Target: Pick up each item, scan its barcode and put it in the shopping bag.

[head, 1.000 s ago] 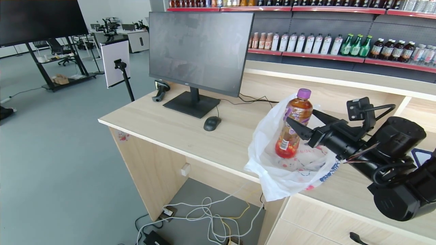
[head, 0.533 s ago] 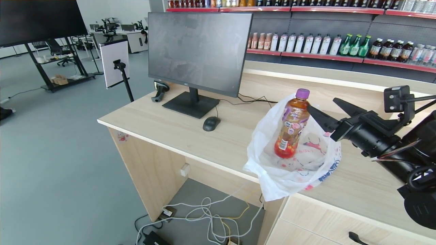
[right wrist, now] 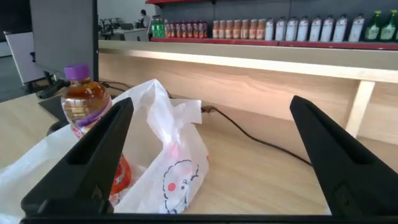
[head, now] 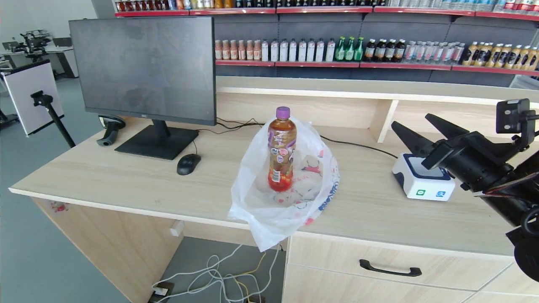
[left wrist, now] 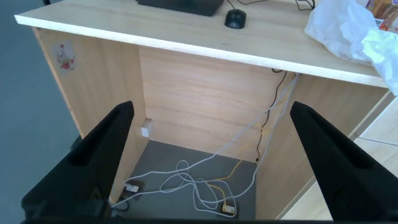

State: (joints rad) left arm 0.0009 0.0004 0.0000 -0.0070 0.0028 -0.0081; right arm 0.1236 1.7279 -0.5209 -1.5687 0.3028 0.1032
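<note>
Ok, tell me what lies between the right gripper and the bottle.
In the head view, between the bottle and the right gripper: the shopping bag's wall, then counter crossed by a black cable.

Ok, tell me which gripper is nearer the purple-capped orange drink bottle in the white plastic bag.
Right. The right gripper is open above the counter, right of the bag holding the bottle. The left gripper is out before the counter's front edge, farther away.

Bright, even light; soft shadow under the pale wooden counter point(head: 126, 185); faint glare on the dark flat monitor screen point(head: 147, 67); head view's edges bow.
</note>
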